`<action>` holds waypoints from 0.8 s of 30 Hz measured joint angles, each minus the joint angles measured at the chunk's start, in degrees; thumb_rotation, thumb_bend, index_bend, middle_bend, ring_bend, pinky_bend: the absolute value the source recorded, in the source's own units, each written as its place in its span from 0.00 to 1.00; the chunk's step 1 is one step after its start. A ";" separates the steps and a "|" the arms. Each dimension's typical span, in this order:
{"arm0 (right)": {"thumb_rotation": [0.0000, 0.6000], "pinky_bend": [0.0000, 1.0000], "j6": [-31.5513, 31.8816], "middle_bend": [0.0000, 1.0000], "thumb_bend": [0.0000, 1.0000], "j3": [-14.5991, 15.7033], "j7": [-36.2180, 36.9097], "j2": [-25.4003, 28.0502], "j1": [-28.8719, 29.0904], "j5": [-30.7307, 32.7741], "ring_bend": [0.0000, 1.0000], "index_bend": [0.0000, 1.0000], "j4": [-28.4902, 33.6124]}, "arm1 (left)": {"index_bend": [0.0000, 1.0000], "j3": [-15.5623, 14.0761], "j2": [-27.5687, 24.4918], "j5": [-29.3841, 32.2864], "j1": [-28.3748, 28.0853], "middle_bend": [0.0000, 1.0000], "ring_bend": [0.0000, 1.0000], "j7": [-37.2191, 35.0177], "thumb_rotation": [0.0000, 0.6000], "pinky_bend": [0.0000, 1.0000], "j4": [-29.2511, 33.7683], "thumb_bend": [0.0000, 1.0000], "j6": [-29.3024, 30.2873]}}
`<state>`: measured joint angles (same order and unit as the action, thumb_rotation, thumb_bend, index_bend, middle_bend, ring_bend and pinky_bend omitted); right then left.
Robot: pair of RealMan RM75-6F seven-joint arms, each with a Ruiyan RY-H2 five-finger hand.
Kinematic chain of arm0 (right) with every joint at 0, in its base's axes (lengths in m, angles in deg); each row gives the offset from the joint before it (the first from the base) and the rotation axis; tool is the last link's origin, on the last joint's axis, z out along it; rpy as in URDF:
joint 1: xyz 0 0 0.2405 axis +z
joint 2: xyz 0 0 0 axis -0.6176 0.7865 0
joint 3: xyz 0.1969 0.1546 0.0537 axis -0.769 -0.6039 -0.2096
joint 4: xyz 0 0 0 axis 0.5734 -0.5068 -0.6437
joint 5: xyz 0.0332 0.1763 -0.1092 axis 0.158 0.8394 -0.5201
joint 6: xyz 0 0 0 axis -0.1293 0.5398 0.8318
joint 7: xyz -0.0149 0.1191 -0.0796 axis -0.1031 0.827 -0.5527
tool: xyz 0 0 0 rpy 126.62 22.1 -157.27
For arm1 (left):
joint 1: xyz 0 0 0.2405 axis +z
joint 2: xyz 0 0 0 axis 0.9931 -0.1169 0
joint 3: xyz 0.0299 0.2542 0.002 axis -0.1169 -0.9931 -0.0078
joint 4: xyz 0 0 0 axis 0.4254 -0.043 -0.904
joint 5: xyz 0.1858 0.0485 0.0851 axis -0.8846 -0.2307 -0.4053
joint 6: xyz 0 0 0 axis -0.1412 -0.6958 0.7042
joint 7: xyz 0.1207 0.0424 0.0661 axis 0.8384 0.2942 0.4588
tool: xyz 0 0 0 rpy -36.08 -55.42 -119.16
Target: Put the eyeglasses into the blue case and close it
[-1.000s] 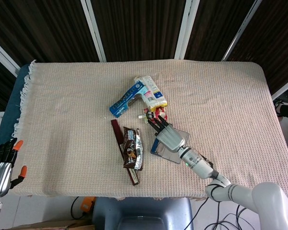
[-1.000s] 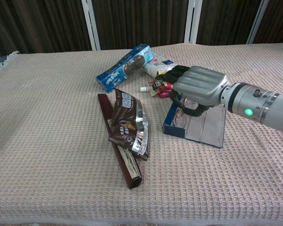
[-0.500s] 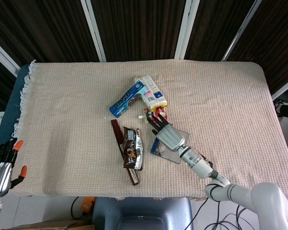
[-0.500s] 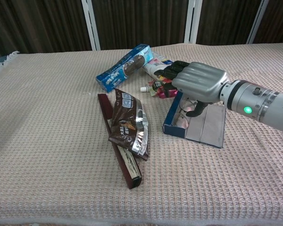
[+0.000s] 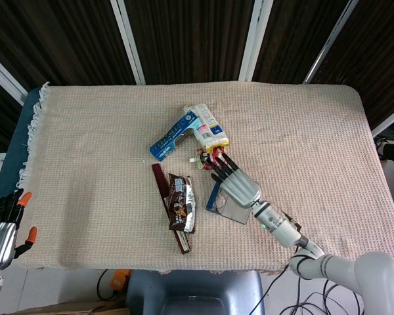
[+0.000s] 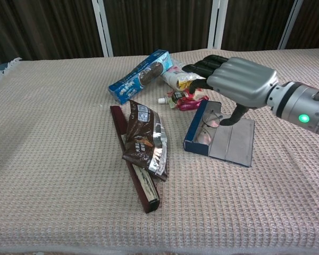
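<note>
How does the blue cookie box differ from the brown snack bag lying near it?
The cookie box is blue, stiff and straight-edged; the snack bag is brown and silvery, soft and crinkled. The box lies against a white packet, while the bag rests across a long dark bar. Both lie on the table, left of the open case.

Bright, even light; soft shadows.
</note>
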<state>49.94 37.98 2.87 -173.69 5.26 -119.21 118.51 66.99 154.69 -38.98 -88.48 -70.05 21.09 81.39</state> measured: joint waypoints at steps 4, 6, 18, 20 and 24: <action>1.00 0.00 4.51 0.09 0.25 3.06 2.36 3.41 -2.67 -3.42 0.00 0.37 1.13 | 0.00 -0.08 0.09 -0.14 0.00 0.00 0.00 0.29 1.00 0.08 0.11 0.41 -0.02; 1.00 0.00 6.59 0.09 0.25 4.96 4.07 4.87 -4.10 -5.37 0.00 0.40 0.80 | 0.00 -0.13 0.16 -0.21 -0.02 0.00 0.00 0.58 1.00 0.08 0.17 0.41 -0.06; 1.00 0.00 10.64 0.10 0.28 8.65 14.82 0.15 -7.68 -9.13 0.00 0.59 -16.57 | 0.00 -0.23 0.43 -0.47 -0.28 0.00 0.00 1.42 1.00 0.08 0.38 0.41 -0.43; 1.00 0.00 10.62 0.10 0.28 8.84 16.36 -1.49 -7.81 -9.34 0.00 0.60 -19.47 | 0.00 -0.21 0.42 -0.44 -0.28 0.00 0.00 1.33 1.00 0.08 0.34 0.41 -0.43; 1.00 0.00 10.43 0.10 0.33 9.22 19.02 -4.95 -7.84 -9.83 0.00 0.61 -24.89 | 0.00 -0.16 0.34 -0.29 -0.27 0.00 0.00 1.03 1.00 0.08 0.24 0.41 -0.46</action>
<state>60.37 47.19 21.89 -178.64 -2.59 -129.04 93.62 66.83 155.03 -39.26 -88.75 -69.02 21.33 80.93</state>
